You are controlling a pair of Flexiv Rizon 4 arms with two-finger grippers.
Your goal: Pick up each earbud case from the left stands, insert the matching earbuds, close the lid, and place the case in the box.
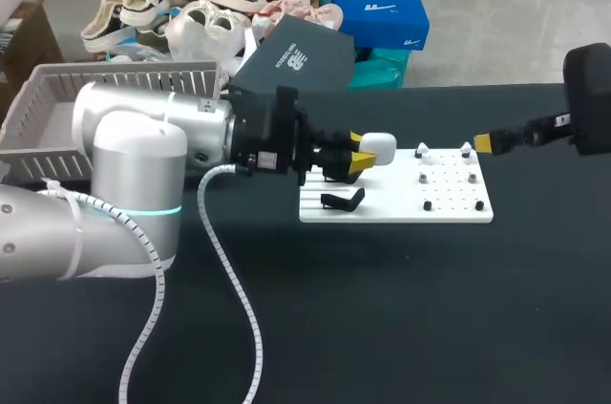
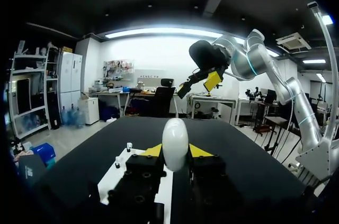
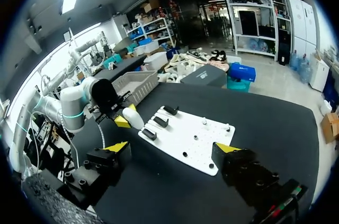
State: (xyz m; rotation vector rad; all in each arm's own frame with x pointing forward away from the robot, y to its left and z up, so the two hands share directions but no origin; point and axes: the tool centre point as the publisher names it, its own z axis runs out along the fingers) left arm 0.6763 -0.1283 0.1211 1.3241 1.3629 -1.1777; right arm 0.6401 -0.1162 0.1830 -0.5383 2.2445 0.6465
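Left hand (image 2: 175,152) clamped on earbud case (image 1: 380,146) between its fingers; rounded shell may slip or twist. Right hand (image 3: 172,149) open, empty.

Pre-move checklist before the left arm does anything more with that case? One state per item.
1. Left gripper shut on the earbud case: ok.
2. Case lid open for insertion: cannot tell; it looks closed in the left wrist view.
3. Right gripper open and empty: ok.
4. White earbuds on the board pegs: ok.
5. Right gripper's line to the earbuds clear of the left arm: ok.
6. Grey basket has room: cannot tell, since the left arm hides part of it.
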